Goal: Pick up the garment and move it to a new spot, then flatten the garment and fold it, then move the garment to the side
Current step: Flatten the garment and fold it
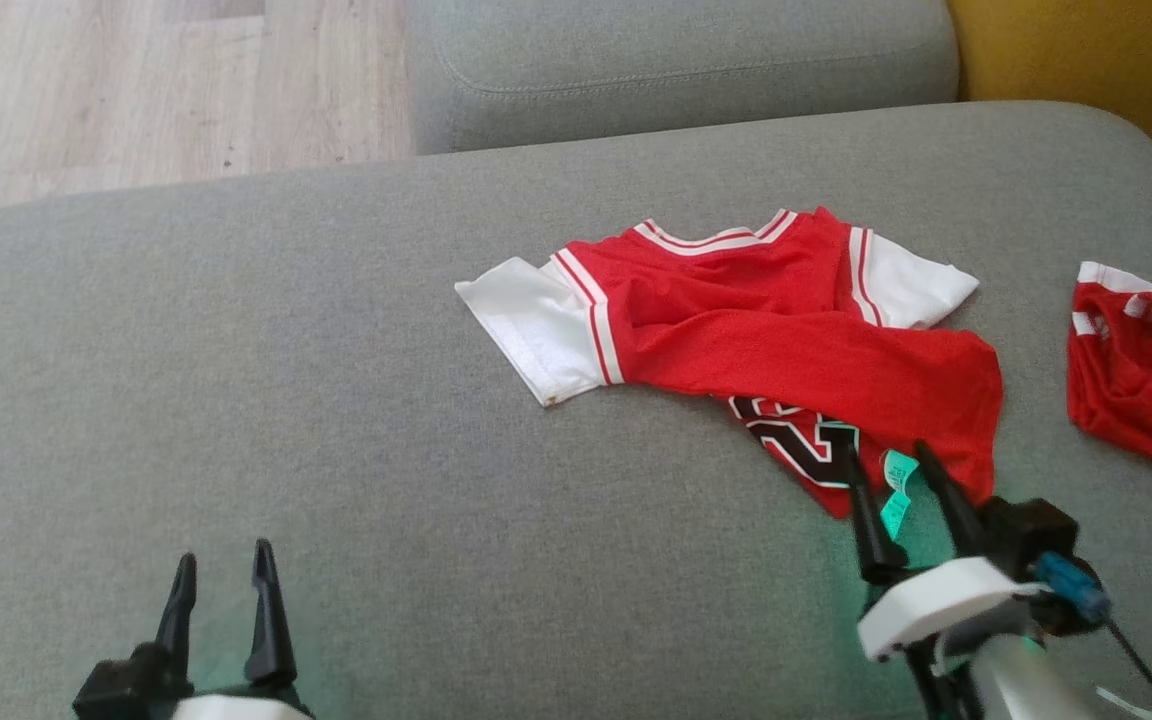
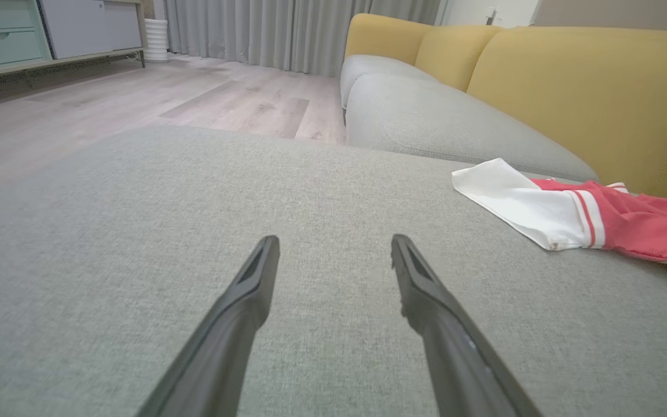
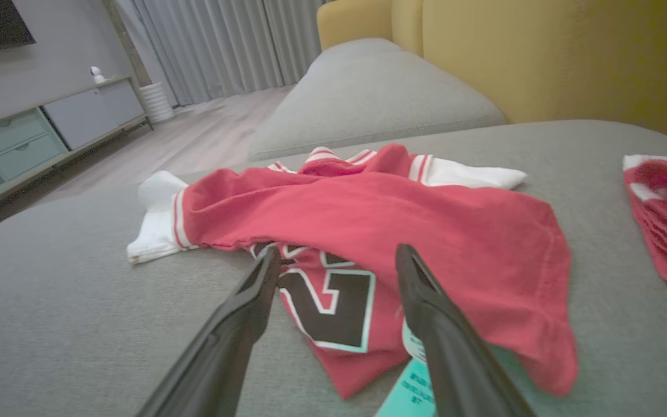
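Observation:
A red jersey with white sleeves [image 1: 786, 330] lies crumpled on the grey sofa seat [image 1: 286, 380], its lower half folded over so a black number [image 3: 333, 301] and a teal tag [image 1: 898, 490] show. My right gripper [image 1: 886, 455] is open, its fingertips over the jersey's near edge, either side of the tag. In the right wrist view the right gripper [image 3: 336, 255] hovers just above the number. My left gripper [image 1: 224, 560] stands open at the lower left over bare cushion, far from the jersey. The left wrist view has the left gripper [image 2: 333, 243] and a white sleeve [image 2: 519, 202] off to its right.
A second red and white garment [image 1: 1146, 370] lies at the seat's right edge. Another grey cushion [image 1: 676, 60] and yellow backrests [image 1: 1086, 60] stand behind. Wooden floor [image 1: 136, 90] lies beyond the seat's far left edge.

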Available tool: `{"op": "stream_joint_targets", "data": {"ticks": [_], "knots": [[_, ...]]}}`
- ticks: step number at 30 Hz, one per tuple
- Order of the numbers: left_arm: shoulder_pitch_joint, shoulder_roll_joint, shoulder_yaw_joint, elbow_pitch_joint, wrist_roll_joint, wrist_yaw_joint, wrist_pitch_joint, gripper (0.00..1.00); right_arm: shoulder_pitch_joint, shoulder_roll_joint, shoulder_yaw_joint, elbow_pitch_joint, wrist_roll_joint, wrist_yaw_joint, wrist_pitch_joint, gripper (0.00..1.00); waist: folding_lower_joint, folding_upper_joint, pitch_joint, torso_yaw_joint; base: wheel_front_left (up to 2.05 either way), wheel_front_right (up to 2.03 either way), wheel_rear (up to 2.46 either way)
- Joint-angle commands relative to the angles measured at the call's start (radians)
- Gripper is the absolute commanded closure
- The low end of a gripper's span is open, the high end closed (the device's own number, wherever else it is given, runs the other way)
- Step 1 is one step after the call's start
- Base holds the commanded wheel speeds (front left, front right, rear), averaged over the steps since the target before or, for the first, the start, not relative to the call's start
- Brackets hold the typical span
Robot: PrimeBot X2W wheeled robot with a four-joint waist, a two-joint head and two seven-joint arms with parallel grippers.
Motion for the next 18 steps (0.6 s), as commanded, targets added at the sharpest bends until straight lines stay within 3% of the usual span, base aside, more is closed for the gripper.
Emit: {"op": "stream_joint_targets", "data": {"ticks": [1, 12, 18], "knots": [[-0.056, 0.000, 0.026, -0.026, 0.006, -0.004, -0.010, 0.00, -0.033, 0.000, -0.011, -0.009, -0.018, -0.001, -0.002, 0.00, 0.0001, -0.0001, 0.003, -0.001, 0.00, 0.00, 0.00], [-0.086, -0.001, -0.047, -0.019, -0.049, 0.000, -0.010, 0.00, -0.071, 0.000, -0.243, 0.168, -0.220, -0.001, -0.002, 0.00, 0.0001, -0.0001, 0.043, 0.007, 0.00, 0.00, 0.00], [-0.103, -0.001, -0.057, -0.017, -0.052, 0.001, -0.010, 0.00, -0.119, 0.000, -0.314, 0.199, -0.319, -0.001, -0.002, 0.00, 0.0001, -0.0001, 0.074, 0.013, 0.00, 0.00, 0.00]]}}
